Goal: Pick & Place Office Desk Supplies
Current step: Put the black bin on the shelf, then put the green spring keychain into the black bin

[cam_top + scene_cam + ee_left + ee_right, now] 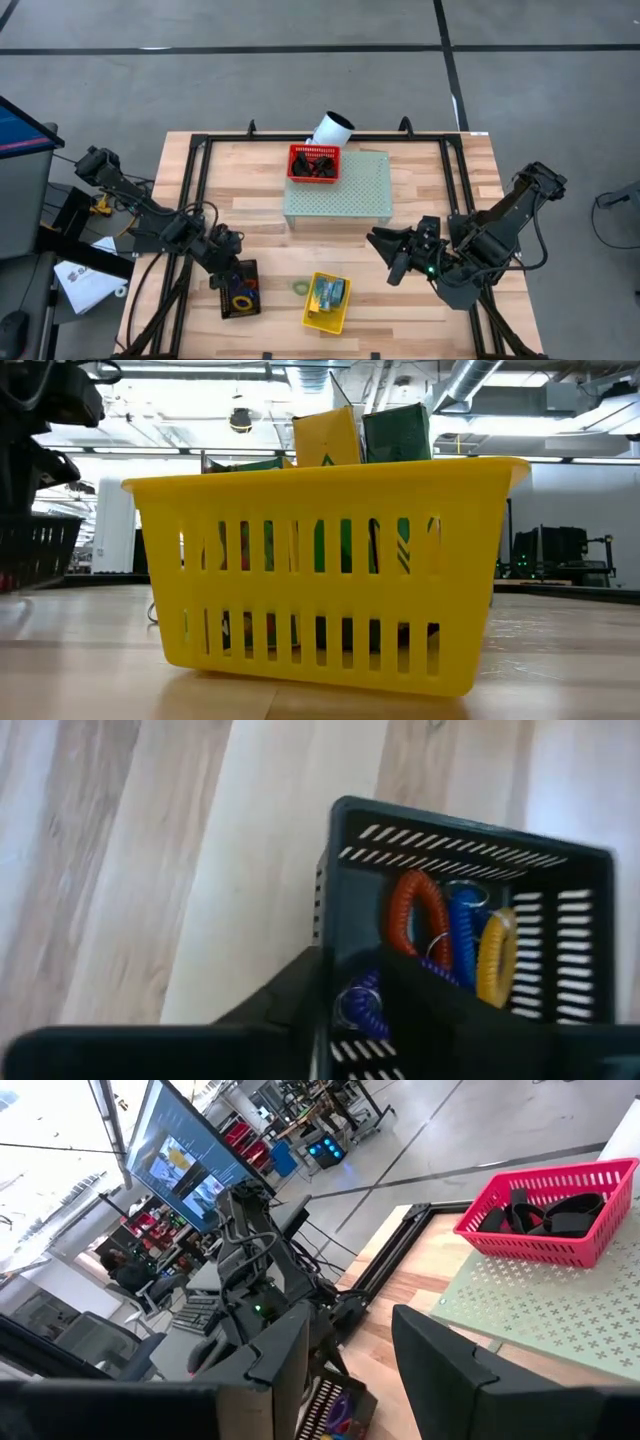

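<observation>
A black basket [225,305] stands at the near left and holds coil loops in orange-red [415,910], blue [462,925] and yellow [497,955]. My left gripper [352,965] hangs over the basket's far corner, pointing steeply down. Its fingers are a little apart, with a purple loop [362,1005] between them. A yellow basket [320,580] at the near middle holds yellow and green crayon boxes [326,435]. A green loop [300,287] lies on the table beside it. My right gripper [348,1320] stays raised at the right, open, with nothing between its fingers. My left gripper's fingers [285,1000] stand on either side of the purple loop, coming from above at a slant. Whether they touch it, I cannot tell. The loop sits inside the black basket's wall.
A red basket [296,176] with black clips stands on the pale green perforated block [360,200] at the far middle. A white tube [330,130] lies behind it. A black frame [195,190] runs along the table's edges. Bare wood lies between the baskets and the block.
</observation>
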Robot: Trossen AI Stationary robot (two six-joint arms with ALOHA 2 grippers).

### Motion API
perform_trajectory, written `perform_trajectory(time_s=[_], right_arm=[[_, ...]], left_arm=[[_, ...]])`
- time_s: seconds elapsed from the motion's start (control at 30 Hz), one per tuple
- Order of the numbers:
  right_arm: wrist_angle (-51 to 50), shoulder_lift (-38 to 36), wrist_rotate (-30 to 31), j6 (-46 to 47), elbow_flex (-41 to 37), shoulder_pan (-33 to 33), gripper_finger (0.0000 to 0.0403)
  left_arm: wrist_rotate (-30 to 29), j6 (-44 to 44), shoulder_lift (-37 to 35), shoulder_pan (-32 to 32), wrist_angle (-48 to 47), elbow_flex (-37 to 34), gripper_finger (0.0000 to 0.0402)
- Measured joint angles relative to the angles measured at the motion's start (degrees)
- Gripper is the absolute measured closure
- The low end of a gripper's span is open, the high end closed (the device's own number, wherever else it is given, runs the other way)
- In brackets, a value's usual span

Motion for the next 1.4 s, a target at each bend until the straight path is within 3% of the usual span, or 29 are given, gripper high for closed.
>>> perform_trajectory(time_s=[0.17, 0.3, 0.43, 0.57, 0.77, 1.0, 1.13, 1.4], right_arm=[[0.1, 0.0, -0.4, 0.0, 0.0, -0.1, 0.0260], [0.1, 0.0, -0.4, 0.0, 0.0, -0.1, 0.0260], [0.0, 0.0, -0.4, 0.0, 0.0, -0.1, 0.0260], [0.0, 0.0, -0.4, 0.0, 0.0, -0.6, 0.0260], [-0.5, 0.0, -0.6, 0.0, 0.0, -1.0, 0.0260], [-1.4, 0.0, -0.8, 0.1, 0.0, -1.0, 0.0260], [-2.2, 0.0, -0.9, 1.5, 0.0, -1.0, 0.0260], [-2.8, 0.0, -2.5, 1.5, 0.0, -0.7, 0.0260]], left_arm=[[-0.2, -0.1, 0.0, 0.0, -2.1, -0.8, 0.0246], [-3.7, 1.9, -0.6, 0.0, -1.8, -0.8, 0.0209], [-7.1, 6.5, -2.0, 1.1, 0.3, 1.0, 0.0196], [-6.3, 13.4, -1.2, 4.3, 8.1, 4.9, 0.0204], [0.4, 24.1, 10.0, 9.1, 17.7, 10.7, 0.0216], [7.6, 28.4, 26.1, 10.3, 27.1, 11.6, 0.0196], [9.1, 30.4, 30.7, 10.1, 34.3, 11.7, 0.0192], [11.0, 31.2, 37.0, 10.3, 37.7, 11.7, 0.0200]])
